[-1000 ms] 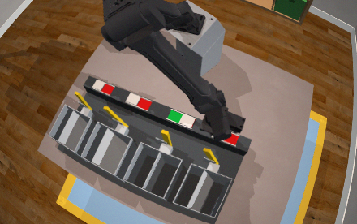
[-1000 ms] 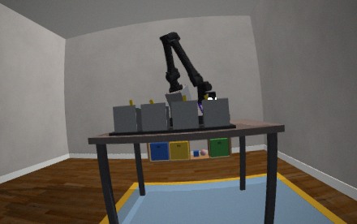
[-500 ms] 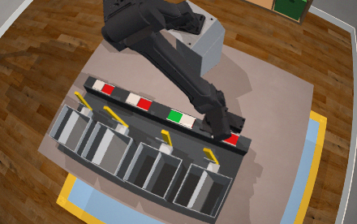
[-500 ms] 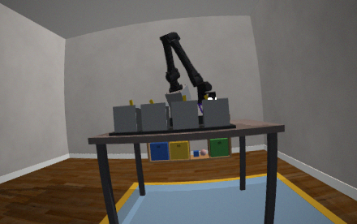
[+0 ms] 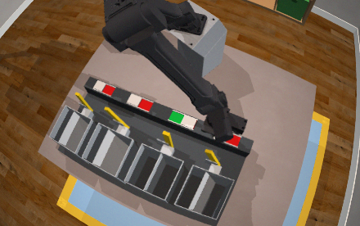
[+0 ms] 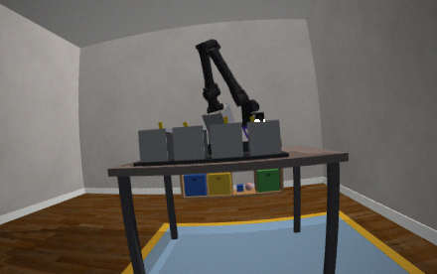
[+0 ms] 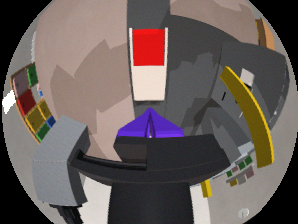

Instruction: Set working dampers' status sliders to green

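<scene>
Four grey duct dampers (image 5: 71, 128) (image 5: 107, 147) (image 5: 157, 169) (image 5: 204, 192) stand in a row on a dark base, each with a yellow lever (image 5: 168, 138) on top. Behind them is a dark rail (image 5: 160, 110) with four sliders. The first slider (image 5: 103, 88) and the second slider (image 5: 140, 101) show red beside their white covers. The third slider (image 5: 182, 119) shows green. The fourth slider (image 5: 233, 140) (image 7: 148, 46) shows red. My gripper (image 5: 214, 133) (image 7: 150, 111) is shut and empty. Its purple tips sit low, right at the near end of the fourth slider's white cover (image 7: 148, 82).
The arm's grey pedestal (image 5: 210, 38) stands at the back of the taupe table top (image 5: 278, 123). The fourth damper's lever (image 7: 250, 110) curves close on the right in the wrist view. A blue rug (image 6: 248, 248) lies under the table, and coloured bins (image 6: 219, 184) stand by the wall.
</scene>
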